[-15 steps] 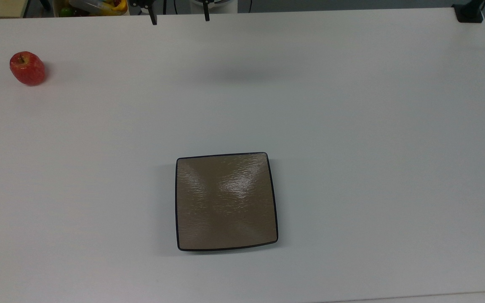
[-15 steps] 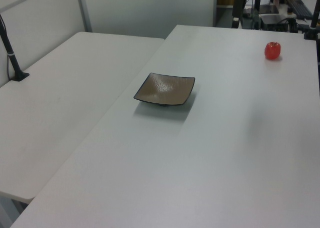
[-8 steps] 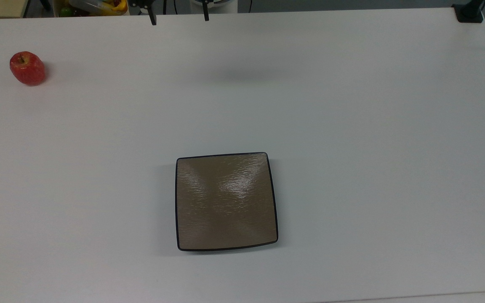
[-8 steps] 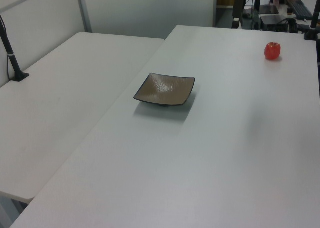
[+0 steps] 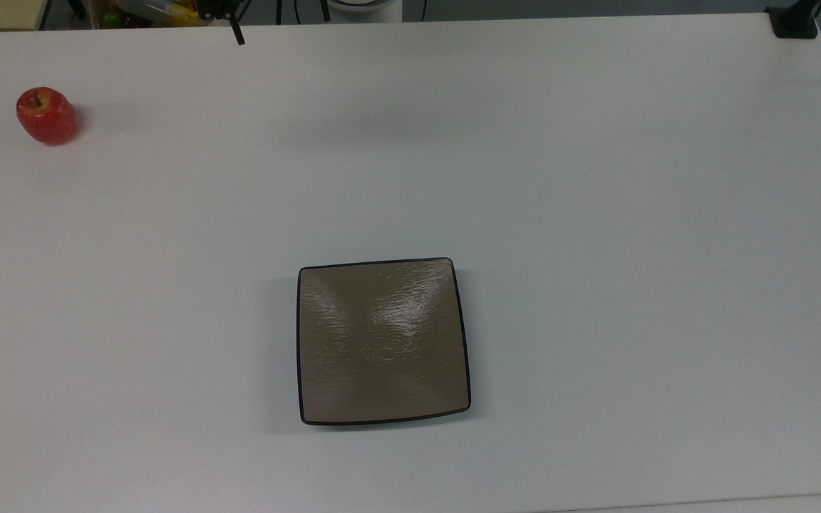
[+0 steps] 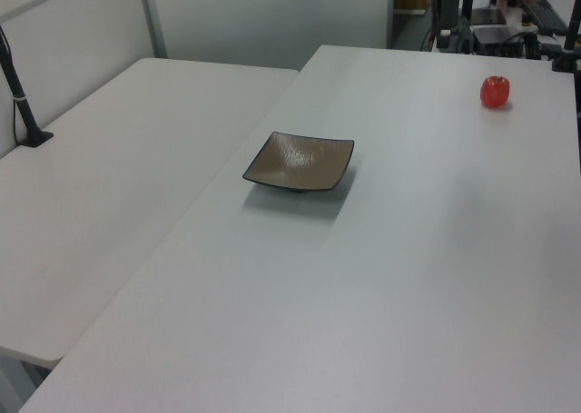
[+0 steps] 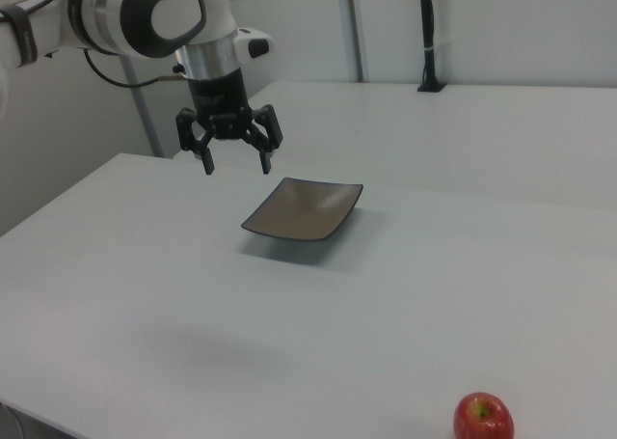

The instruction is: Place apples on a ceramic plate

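Gripper [image 7: 236, 165]: fingers spread wide, nothing held, hanging above table [image 7: 405, 294]; in top view cut off at upper edge. Apple [image 5: 45, 115] on table at top view's far left, well apart from gripper. Ceramic plate [image 5: 383, 340] bare, mid-table; apple near bottom edge in right view.

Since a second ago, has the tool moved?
Yes. The tool, open, has shifted toward the top view's left along the table's far edge, nearer the apple.

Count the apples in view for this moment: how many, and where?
1. The apple sits on the white table near the top view's left edge, far from the ceramic plate, which holds nothing.
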### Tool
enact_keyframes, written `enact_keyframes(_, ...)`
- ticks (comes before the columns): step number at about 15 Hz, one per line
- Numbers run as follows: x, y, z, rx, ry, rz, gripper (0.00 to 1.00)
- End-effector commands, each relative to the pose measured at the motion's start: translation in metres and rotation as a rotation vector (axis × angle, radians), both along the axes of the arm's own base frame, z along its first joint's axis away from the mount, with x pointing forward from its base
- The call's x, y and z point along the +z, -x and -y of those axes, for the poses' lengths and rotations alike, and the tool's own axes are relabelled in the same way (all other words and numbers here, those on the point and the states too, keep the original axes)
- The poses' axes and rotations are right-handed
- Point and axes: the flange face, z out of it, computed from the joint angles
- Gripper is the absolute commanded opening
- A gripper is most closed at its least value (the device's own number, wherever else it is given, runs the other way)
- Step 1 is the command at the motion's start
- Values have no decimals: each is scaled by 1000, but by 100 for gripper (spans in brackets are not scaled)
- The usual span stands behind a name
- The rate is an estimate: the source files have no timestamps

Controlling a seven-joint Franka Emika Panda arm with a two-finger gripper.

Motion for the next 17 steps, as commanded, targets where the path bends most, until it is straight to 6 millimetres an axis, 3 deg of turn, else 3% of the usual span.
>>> enact_keyframes(1, 5, 8, 3, 58, -5, -10, 100)
enact_keyframes(6, 13, 6, 26, 54, 59, 3, 100)
enact_keyframes(9, 19, 8, 53, 10, 66, 14, 100)
enact_keyframes(12, 28, 12, 95, 21, 75, 29, 100)
enact_keyframes(14, 25, 16, 141, 23, 81, 31, 100)
enact_keyframes(17, 8, 15, 189, 29, 92, 21, 100)
